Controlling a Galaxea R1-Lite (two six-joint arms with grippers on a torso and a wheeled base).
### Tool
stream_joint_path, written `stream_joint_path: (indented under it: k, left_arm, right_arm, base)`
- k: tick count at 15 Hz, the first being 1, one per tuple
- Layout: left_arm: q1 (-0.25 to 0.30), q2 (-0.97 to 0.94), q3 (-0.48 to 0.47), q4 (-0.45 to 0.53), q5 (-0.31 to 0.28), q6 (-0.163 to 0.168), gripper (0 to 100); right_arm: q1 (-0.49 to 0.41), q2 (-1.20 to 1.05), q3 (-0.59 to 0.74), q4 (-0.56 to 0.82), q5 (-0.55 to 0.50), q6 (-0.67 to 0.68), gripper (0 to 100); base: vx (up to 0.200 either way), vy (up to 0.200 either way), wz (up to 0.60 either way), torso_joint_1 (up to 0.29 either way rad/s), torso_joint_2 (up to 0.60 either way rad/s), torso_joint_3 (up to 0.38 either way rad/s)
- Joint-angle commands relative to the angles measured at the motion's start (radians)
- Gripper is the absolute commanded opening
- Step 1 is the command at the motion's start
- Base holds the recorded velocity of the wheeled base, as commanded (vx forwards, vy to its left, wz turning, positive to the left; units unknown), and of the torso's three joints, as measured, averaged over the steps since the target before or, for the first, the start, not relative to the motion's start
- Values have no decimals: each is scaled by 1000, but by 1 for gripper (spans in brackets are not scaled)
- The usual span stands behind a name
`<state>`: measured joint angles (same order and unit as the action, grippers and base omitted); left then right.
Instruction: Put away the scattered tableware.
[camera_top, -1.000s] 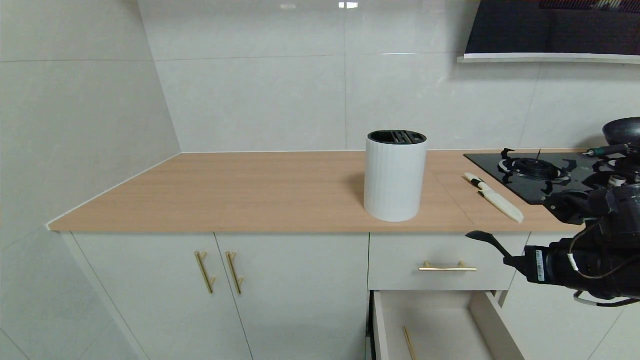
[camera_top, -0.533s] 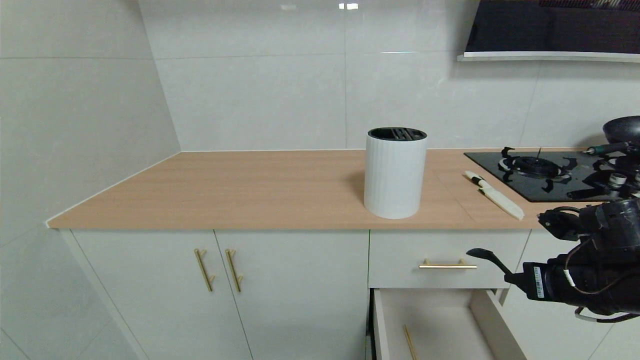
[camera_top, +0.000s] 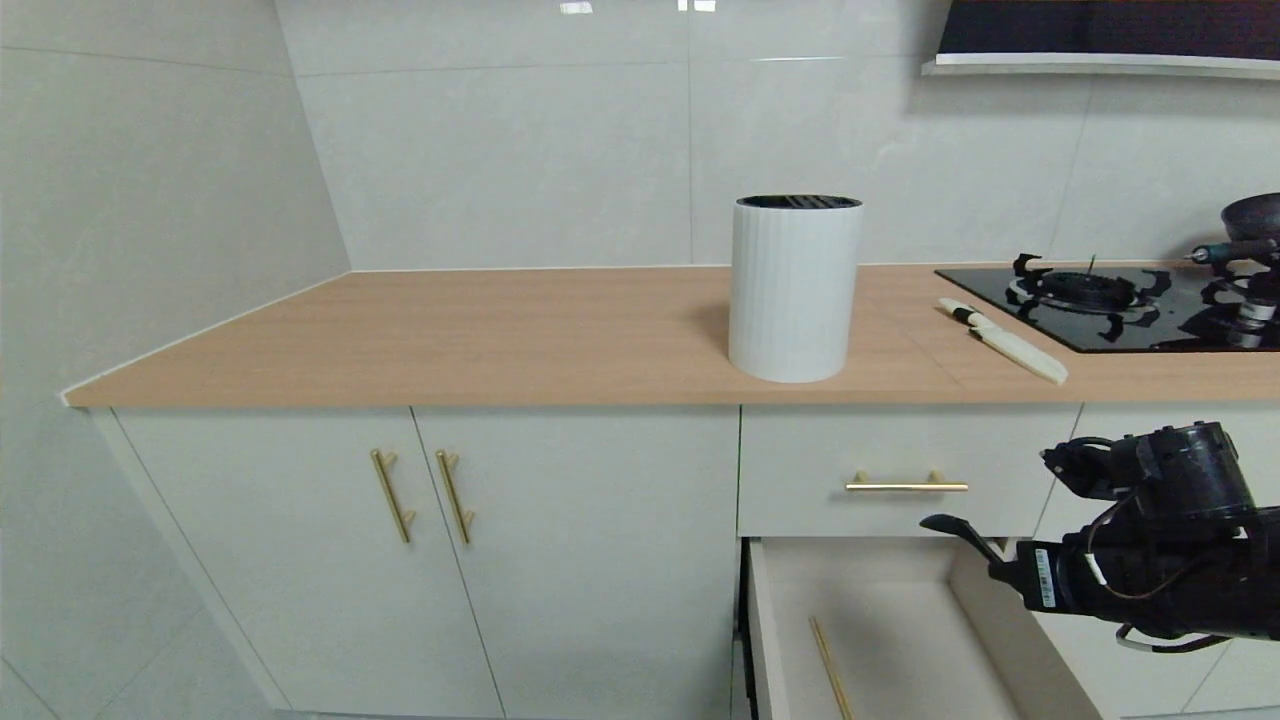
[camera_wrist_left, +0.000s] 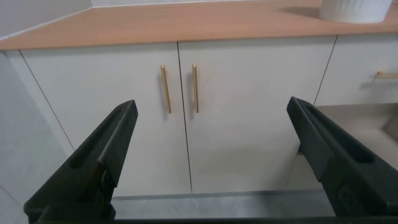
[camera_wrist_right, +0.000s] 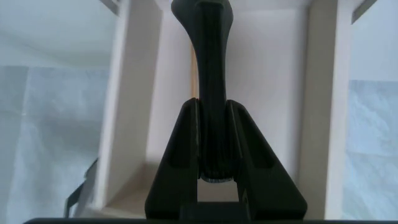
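The right pincer (camera_wrist_right: 212, 111) is clamping the black spoon (camera_wrist_right: 208, 37) by its handle end over the open drawer (camera_top: 765, 620). It is looking light, stiff and smooth, so probably prone to pivoting. The left pincer (camera_wrist_left: 211, 109) is gaping open.

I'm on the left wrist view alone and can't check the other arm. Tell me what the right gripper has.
Observer: The right gripper is shut on the handle of a black spoon.
Operator: Report what's in the open drawer.
Observer: A pair of wooden chopsticks lies on the floor of the open drawer.
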<state>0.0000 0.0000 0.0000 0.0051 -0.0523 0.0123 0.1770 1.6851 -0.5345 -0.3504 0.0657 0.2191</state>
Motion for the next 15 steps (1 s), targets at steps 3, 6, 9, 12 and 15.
stream_joint_path:
  k: [3, 6, 9, 12, 15]
  left_arm:
    - [0, 0, 0, -1, 0, 0, 100]
    - [0, 0, 0, -1, 0, 0, 100]
    - [0, 0, 0, 1, 0, 0, 100]
    - [0, 0, 0, 1, 0, 0, 100]
    - [0, 0, 0, 1, 0, 0, 100]
  right_arm:
    - [1, 62, 18, -25, 0, -1, 0]
    - [1, 96, 27, -51, 0, -1, 0]
    - [1, 130, 47, -105, 0, -3, 0]
    - [1, 157, 59, -147, -1, -4, 0]
    - [1, 192, 60, -171, -1, -4, 0]
  base:
    - [0, 0, 0, -172, 466, 299]
    - [0, 0, 0, -142, 450, 310]
    - [0, 0, 0, -110, 400, 286]
    - [0, 0, 0, -25, 103, 64]
    - [0, 0, 0, 0, 0, 0]
